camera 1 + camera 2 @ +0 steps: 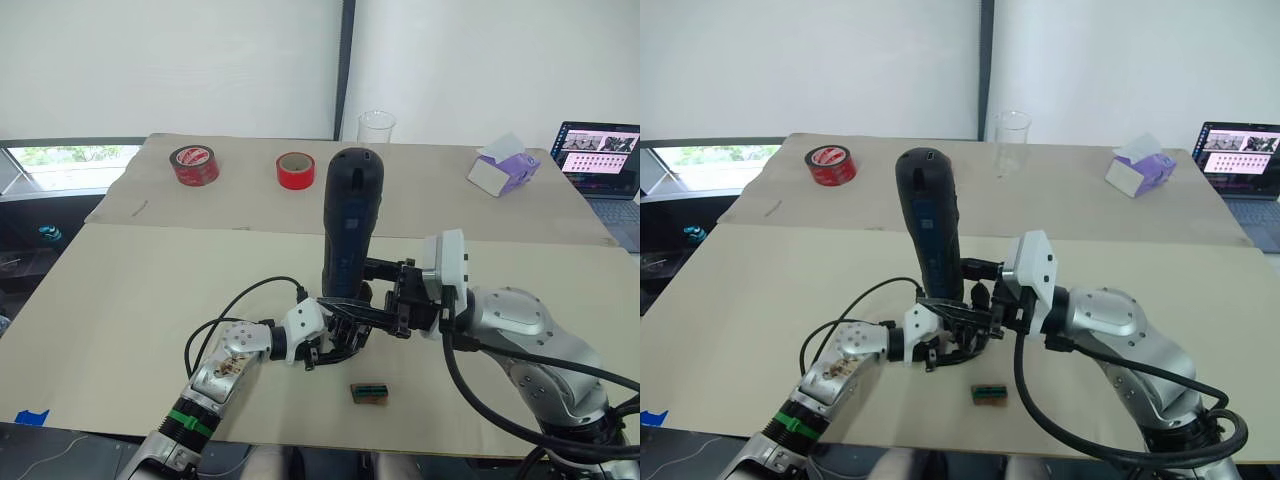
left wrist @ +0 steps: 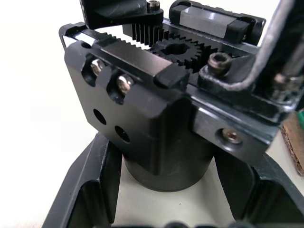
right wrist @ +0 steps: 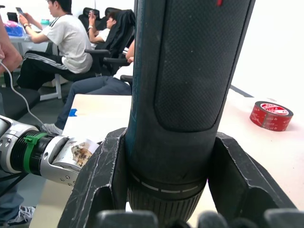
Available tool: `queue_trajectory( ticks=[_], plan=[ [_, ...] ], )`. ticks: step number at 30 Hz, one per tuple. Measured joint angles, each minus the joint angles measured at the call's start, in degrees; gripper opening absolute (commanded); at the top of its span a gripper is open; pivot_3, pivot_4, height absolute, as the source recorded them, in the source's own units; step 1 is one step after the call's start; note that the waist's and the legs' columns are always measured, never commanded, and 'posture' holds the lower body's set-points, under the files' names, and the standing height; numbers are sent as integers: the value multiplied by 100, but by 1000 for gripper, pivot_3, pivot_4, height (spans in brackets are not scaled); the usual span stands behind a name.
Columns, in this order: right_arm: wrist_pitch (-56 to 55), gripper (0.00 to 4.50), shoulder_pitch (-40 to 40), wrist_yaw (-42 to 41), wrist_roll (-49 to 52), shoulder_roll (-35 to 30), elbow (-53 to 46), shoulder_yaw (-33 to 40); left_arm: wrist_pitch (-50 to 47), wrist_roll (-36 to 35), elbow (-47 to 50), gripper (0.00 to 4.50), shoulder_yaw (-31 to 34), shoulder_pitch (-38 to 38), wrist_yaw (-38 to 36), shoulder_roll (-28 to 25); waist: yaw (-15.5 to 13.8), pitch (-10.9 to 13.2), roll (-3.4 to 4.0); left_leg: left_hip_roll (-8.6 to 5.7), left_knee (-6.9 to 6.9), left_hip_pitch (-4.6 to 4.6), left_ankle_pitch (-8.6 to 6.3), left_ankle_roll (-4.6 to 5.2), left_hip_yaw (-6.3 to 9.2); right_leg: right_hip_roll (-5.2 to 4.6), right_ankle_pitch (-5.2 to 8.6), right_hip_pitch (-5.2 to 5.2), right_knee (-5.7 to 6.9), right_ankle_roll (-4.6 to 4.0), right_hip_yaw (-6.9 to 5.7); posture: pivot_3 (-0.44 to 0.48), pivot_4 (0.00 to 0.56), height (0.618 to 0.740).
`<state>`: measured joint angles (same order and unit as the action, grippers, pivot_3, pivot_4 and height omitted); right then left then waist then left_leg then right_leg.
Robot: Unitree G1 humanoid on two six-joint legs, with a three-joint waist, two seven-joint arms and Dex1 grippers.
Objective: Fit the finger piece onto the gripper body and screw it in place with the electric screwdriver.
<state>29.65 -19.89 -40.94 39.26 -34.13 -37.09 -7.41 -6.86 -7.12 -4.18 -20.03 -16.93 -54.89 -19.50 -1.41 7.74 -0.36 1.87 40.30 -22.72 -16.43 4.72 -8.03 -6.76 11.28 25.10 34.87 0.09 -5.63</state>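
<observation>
Item: screwdriver (image 1: 348, 225), upright at frame centre, bit end down; right gripper (image 3: 166, 190) clenched round its lower barrel.

Item: body (image 2: 156, 109), low centre, directly under the screwdriver; left gripper (image 2: 161, 199) grasping its cylindrical base, rack teeth, gear and screw heads facing up.

Item: finger piece; cannot be told apart from the body's other black parts.

Item: small green-and-brown block (image 1: 369, 394), just right of and below the body, loose on the table (image 1: 150, 300).

Step, as judged: screw-driving. Next move calls for seating the bit squarely in a screw head while the left keeps the body steady.
</observation>
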Motion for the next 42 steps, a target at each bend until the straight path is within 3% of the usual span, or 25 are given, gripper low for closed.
queue_trajectory(
  ticks=[24,32,42],
  plan=[
    [39,1933,202,95,16,26,80,-7,-92,14,-12,2301,-15,49,34,-15,13,-72,-4,0,-54,60,-18,-36,-4,-24,4,-52,-48,4,-28,0,150,740],
    [-176,1933,392,-2,16,6,153,47,-98,12,-12,2301,0,99,50,-48,40,-97,14,5,-69,86,-28,-52,-1,-71,3,-83,-74,9,-103,0,150,740],
    [116,1933,-314,111,-88,2,199,-377,-97,0,22,2301,19,109,41,-54,51,-88,19,7,-69,72,-29,-54,2,-90,2,-74,-77,10,-142,0,150,740]
  ],
)
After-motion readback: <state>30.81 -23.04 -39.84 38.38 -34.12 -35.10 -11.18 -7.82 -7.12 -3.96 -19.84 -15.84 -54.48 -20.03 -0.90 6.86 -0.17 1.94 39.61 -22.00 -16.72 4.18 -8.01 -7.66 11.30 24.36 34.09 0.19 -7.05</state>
